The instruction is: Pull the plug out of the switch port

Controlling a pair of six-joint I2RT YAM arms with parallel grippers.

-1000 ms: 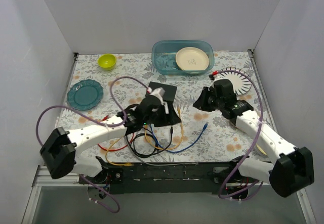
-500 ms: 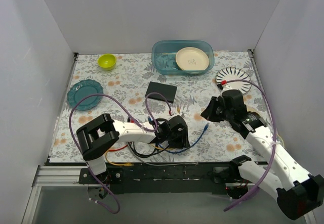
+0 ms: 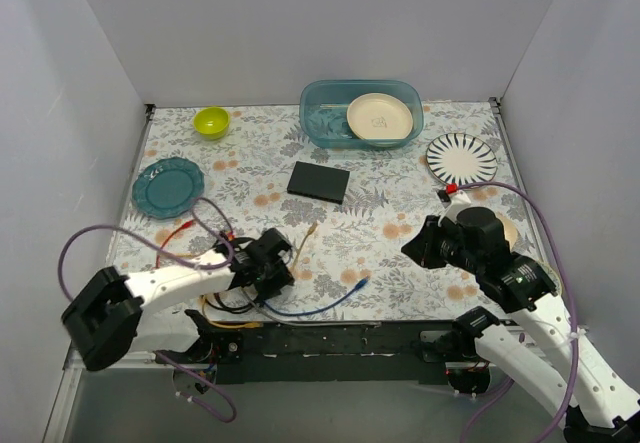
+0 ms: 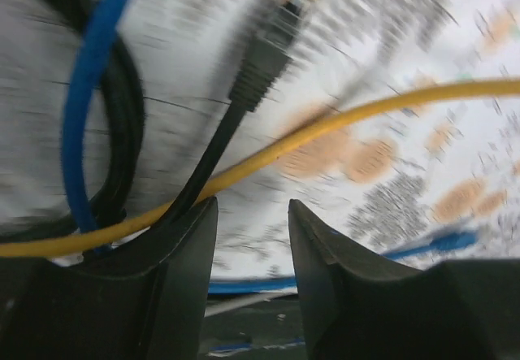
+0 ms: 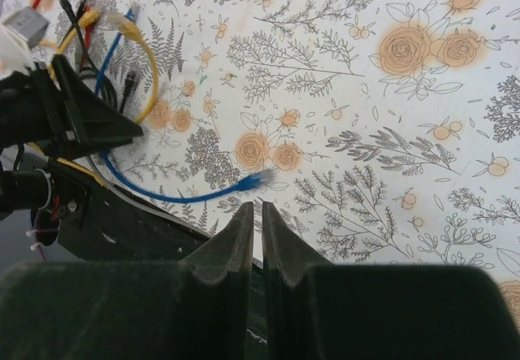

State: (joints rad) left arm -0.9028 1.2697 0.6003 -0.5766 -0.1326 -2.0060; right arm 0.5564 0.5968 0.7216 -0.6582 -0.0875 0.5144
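The switch (image 3: 319, 181) lies flat on the flowered counter (image 3: 390, 203), just this side of the blue tub (image 3: 325, 123) and well apart from both arms. The left pincer (image 4: 252, 214) sits low over the cable tangle at the near edge with its jaws a little spread. A yellow cable (image 4: 366, 116) and a black connector (image 4: 272, 35) lie just past the tips. The right pincer (image 5: 257, 214) is pressed together on nothing, and a blue cable (image 5: 175, 197) lies below it.
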